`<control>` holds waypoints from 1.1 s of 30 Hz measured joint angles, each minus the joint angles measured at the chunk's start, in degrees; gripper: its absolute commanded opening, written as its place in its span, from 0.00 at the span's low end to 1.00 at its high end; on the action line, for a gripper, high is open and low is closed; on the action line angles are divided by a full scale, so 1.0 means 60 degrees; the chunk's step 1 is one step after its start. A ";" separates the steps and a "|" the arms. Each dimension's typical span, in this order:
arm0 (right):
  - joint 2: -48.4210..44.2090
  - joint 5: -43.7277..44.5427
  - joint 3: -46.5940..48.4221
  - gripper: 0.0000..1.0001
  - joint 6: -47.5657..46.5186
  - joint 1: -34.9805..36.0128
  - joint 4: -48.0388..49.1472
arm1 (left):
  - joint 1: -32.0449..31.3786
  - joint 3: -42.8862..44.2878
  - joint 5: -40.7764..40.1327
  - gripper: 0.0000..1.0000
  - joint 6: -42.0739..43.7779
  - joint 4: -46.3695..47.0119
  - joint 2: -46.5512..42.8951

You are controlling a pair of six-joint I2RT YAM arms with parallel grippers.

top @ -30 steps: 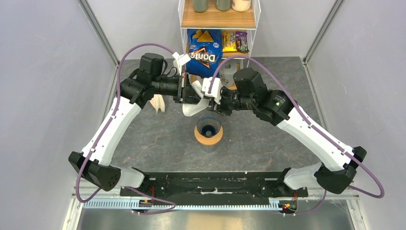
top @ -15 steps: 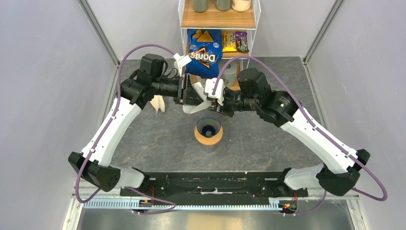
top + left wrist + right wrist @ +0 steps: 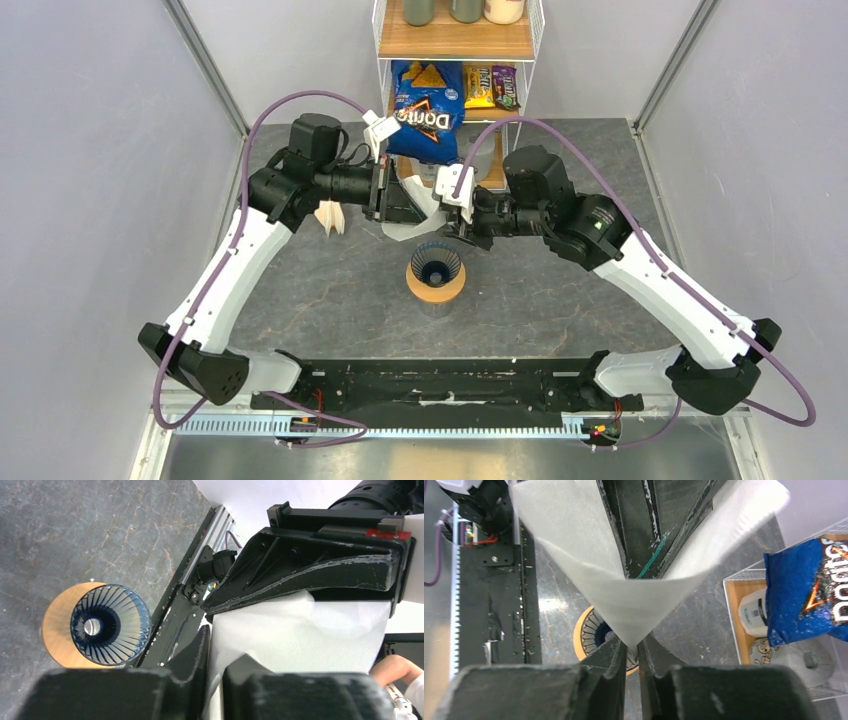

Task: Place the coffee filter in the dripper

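The white coffee filter [image 3: 408,222] hangs in the air between my two grippers, just behind the dripper. My left gripper [image 3: 390,204] is shut on its rim; in the left wrist view the paper [image 3: 300,630] passes between the fingers [image 3: 200,652]. My right gripper [image 3: 455,218] is shut on the cone's tip, seen in the right wrist view [image 3: 632,647] with the filter [image 3: 624,595] spread open above it. The dark blue ribbed dripper [image 3: 436,264] stands upright on a tan ring [image 3: 436,292], empty. It also shows in the left wrist view [image 3: 110,625] and, partly hidden, in the right wrist view [image 3: 594,632].
A wire shelf rack [image 3: 385,60] stands at the back with a Doritos bag [image 3: 425,105] and candy packets [image 3: 490,85]. A stack of tan flat filters [image 3: 330,216] leans by the left arm. A white jar [image 3: 754,612] sits low in the rack.
My right arm has drawn back a little to the right, still gripping the filter's tip. The left gripper has barely moved. The filter stays held between both, behind the dripper.
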 measured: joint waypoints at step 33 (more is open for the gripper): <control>-0.0146 -0.1100 -0.0098 0.00 0.0503 -0.0022 -0.0721 | 0.0000 0.0015 0.0619 0.49 0.2131 0.0568 -0.0838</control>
